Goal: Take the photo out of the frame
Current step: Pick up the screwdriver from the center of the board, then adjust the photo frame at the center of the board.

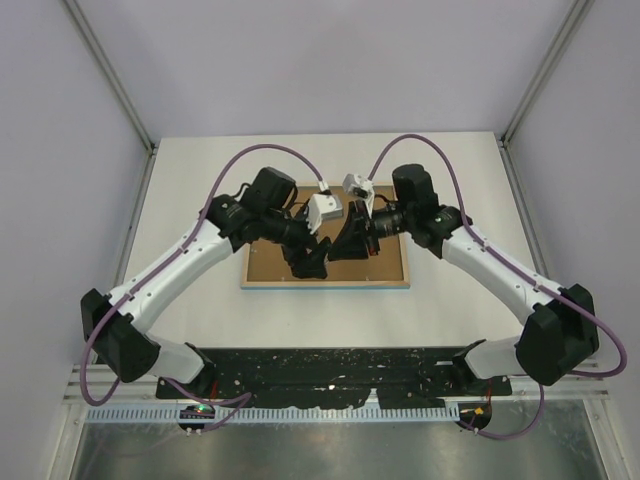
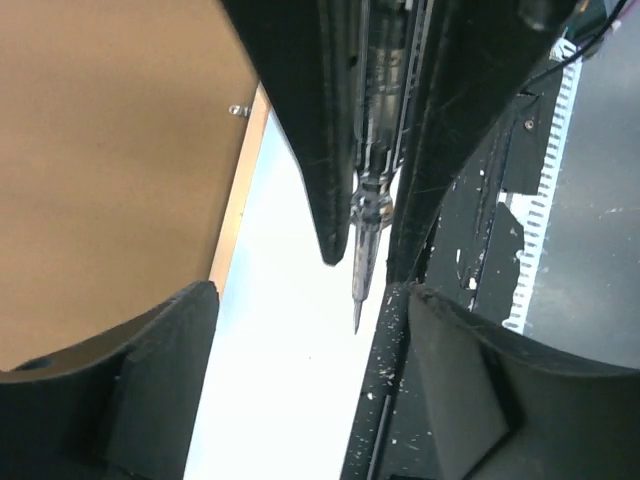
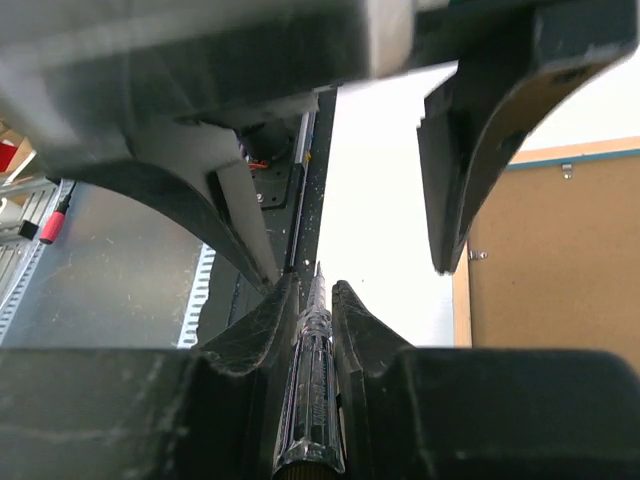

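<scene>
Only the overhead view shows the whole frame. It lies back-up on the white counter with its brown backing board uppermost. Its long sides run left to right, parallel to the counter's near edge, and a light-blue rim shows along the near side. Both arms meet above the frame's middle, and there the fingers are too dark and crowded to read.

The wrist views show them clearly. The right fingers are pinched on a slim clear-handled tool, whose metal tip sticks out past their ends. The left fingers stand wide apart on either side of that tool and hold nothing. In both wrist views the frame lies below and to one side of the fingers, apart from them. A wood-coloured edge shows there, with a small metal clip on the board.
</scene>
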Controlling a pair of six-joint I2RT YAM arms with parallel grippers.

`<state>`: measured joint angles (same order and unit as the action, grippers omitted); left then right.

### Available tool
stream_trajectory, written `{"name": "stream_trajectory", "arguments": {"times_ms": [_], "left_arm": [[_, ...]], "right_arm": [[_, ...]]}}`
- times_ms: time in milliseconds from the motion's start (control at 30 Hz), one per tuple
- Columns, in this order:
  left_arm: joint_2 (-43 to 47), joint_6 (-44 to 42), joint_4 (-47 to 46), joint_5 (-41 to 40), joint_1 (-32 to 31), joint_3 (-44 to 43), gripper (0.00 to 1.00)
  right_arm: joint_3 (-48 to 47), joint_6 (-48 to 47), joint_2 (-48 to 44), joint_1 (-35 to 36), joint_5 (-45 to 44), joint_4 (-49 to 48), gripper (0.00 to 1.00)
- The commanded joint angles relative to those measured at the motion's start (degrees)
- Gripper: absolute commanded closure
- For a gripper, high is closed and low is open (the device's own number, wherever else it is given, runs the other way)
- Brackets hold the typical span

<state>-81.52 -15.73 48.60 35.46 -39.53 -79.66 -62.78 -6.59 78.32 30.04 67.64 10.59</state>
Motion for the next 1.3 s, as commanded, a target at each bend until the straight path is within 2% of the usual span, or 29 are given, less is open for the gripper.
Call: {"name": "stream_trajectory", "arguments": {"times_ms": [0,100,200,333,467,500,600,700,833,1000,1267], "left_arm": [[5.0,-1.8,-1.7,-3.0,0.6,0.0,0.13],[8.9,-3.5,-1.6,-5.5,2.3,1.5,0.0],[12.4,-7.6,0.0,-10.3,6.3,1.4,0.0],[16.6,-8.9,1.0,-10.1,17.5,1.4,0.0],[21.2,-8.6,-1.1,-12.6,26.0,6.0,0.0],[22.4,-8.3,-2.3,-14.2,27.0,7.9,0.0],[25.3,-6.8,-5.4,-18.5,28.7,13.5,0.0],[28.2,-5.4,-9.0,-16.9,30.4,19.9,0.0],[29.6,-5.2,-12.6,-14.1,31.8,25.9,0.0],[30.4,-5.1,-12.5,-9.3,34.5,26.5,0.0],[32.3,-5.7,-12.0,-4.7,34.7,27.8,0.0]], "right_arm": [[-2.1,-6.1,-4.1,-0.6,-3.1,5.0,0.92],[-1.9,-8.3,-5.5,-2.4,-5.2,6.4,0.92],[-1.1,-9.6,-6.8,-5.9,-5.4,7.1,0.92],[0.3,-10.6,-9.0,-10.6,-6.1,7.5,0.92],[2.6,-11.0,-12.5,-13.4,-11.1,7.0,0.92],[3.4,-10.8,-13.0,-13.4,-15.1,6.2,0.92],[4.6,-9.9,-16.3,-13.6,-23.6,4.3,0.92],[6.6,-9.8,-18.6,-14.6,-29.2,1.7,0.92],[9.3,-8.9,-19.9,-16.3,-29.1,-0.6,0.92],[9.3,-8.1,-19.8,-17.0,-28.6,-0.7,0.92],[10.4,-7.6,-20.0,-17.2,-28.3,-2.2,0.92]]}}
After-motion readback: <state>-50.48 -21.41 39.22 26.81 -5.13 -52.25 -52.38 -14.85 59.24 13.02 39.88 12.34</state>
